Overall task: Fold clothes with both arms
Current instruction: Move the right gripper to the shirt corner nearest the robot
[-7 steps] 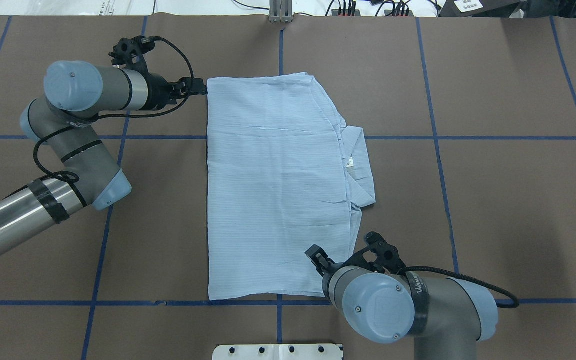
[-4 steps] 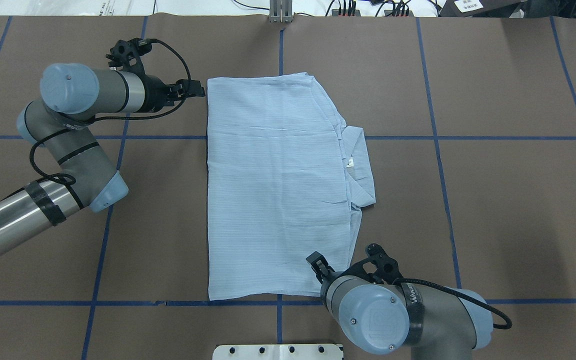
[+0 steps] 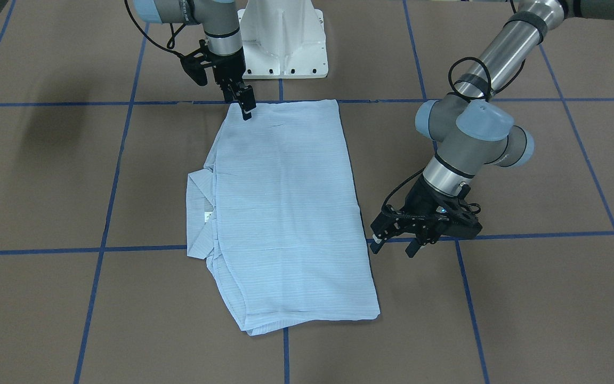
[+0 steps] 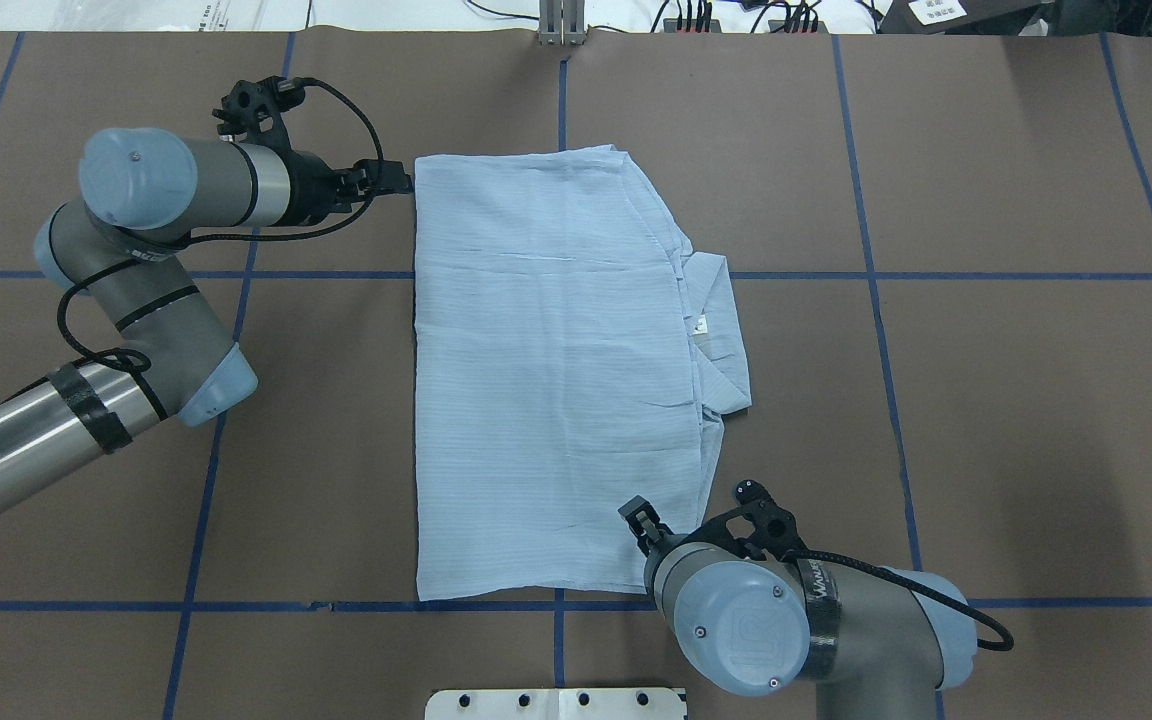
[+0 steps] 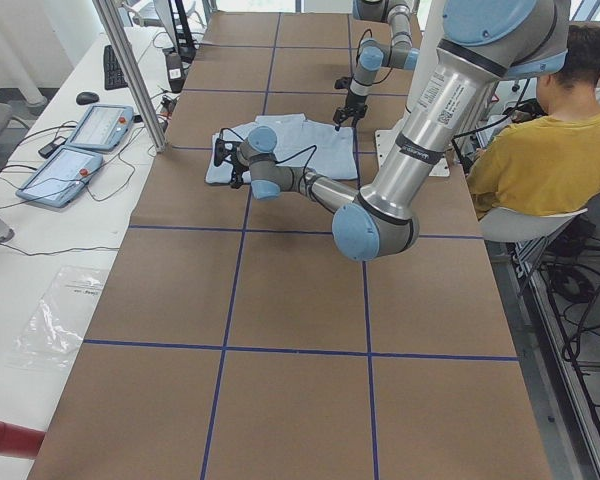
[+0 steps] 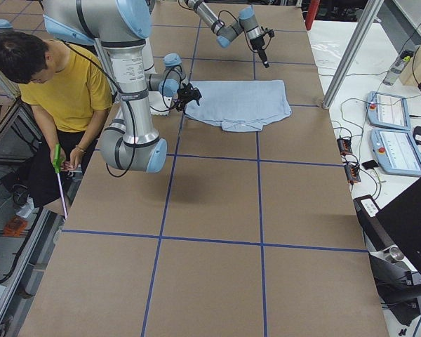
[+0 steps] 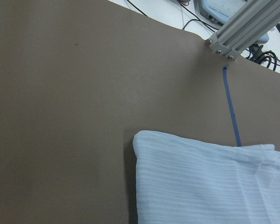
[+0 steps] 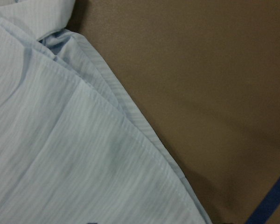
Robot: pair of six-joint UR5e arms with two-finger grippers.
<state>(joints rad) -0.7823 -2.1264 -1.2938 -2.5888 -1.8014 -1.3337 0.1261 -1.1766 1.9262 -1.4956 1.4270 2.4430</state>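
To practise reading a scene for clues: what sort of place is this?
Most likely a robotics lab: a left arm and right arm flank a shirt on a tape-gridded table, control pendants lie on the side bench, and an operator sits nearby.

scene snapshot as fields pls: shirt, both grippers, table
shirt: light blue, folded into a flat rectangle on the table
collar: sticks out on the robot's right side, white label showing
left gripper: open, off the shirt's left edge, holding nothing
right gripper: at the shirt's near right corner; open or shut unclear
cloth: lying flat, none lifted
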